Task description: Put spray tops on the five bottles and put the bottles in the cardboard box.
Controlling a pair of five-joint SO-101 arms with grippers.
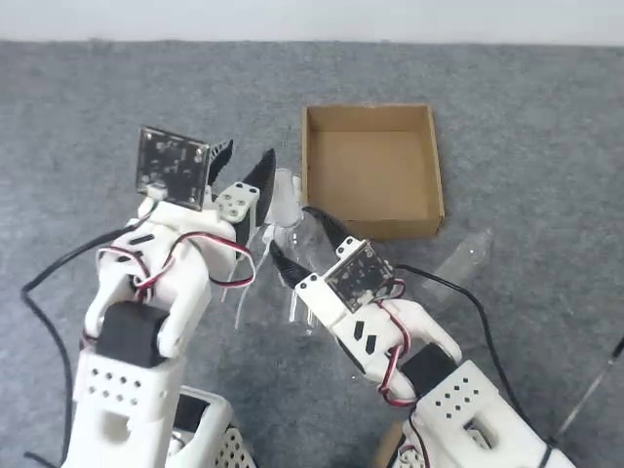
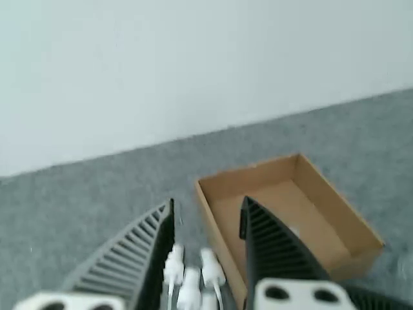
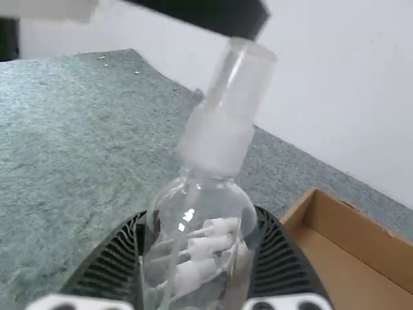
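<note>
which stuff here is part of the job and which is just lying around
Job: bottle with spray top, in the right gripper; second bottle on the grey carpet; loose spray tops; cardboard box.
Lying about: black cables.

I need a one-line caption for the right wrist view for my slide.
Right gripper holds a clear bottle with a spray top, near the cardboard box.

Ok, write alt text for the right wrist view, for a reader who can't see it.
The right gripper clamps a clear bottle fitted with a spray top, seen close up. Loose white spray tops show through the bottle's body, and part of the open cardboard box lies beyond on grey carpet.
</note>
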